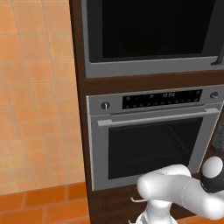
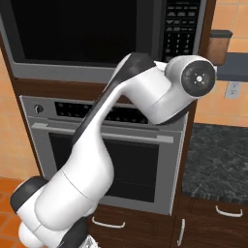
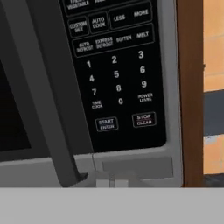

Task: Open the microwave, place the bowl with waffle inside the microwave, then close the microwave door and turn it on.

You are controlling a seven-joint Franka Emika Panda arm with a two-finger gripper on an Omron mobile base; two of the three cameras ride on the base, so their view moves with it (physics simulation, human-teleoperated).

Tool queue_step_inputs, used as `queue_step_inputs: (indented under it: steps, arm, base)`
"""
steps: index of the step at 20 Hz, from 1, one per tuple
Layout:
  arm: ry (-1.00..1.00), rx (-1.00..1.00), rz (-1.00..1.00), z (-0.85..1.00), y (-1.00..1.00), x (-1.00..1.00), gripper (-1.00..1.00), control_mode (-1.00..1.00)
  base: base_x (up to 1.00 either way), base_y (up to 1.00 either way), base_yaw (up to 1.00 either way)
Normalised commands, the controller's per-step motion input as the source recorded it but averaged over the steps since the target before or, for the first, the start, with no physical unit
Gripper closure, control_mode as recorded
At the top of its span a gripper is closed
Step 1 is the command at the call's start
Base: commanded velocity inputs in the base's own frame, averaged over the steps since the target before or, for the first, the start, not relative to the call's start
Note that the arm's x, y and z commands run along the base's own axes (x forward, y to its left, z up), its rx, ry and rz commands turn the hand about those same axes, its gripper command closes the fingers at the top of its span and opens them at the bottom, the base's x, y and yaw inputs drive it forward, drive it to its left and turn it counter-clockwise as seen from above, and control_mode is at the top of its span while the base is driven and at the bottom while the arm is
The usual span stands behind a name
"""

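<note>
Brown kitchen cabinet: the microwave (image 2: 97, 38) sits above the oven (image 1: 153, 135), its door (image 1: 148, 28) shut. Jaws closed near the door handle (image 3: 43, 96); move to press the start button on the panel.

White, glossy, rounded arm (image 2: 92, 160) segments with dark grey joint bands; a round dark end cap (image 2: 198, 77) bears small screws around its centre.
</note>
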Motion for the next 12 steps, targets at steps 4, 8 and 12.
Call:
queue_step_inputs:
  steps: [4,8,12]
  arm:
    - [-0.22,0.00,0.20,0.13,0.00,0.27,1.00,-1.00]
    - [-0.11,-0.01,0.03,0.04,0.01,0.03,1.00,-1.00]
    - [0.00,-0.04,0.00,0.00,0.01,0.02,1.00,-1.00]
  base:
    - [0.00,0.00,0.00]
    - [0.00,0.00,0.00]
    - [0.00,0.00,0.00]
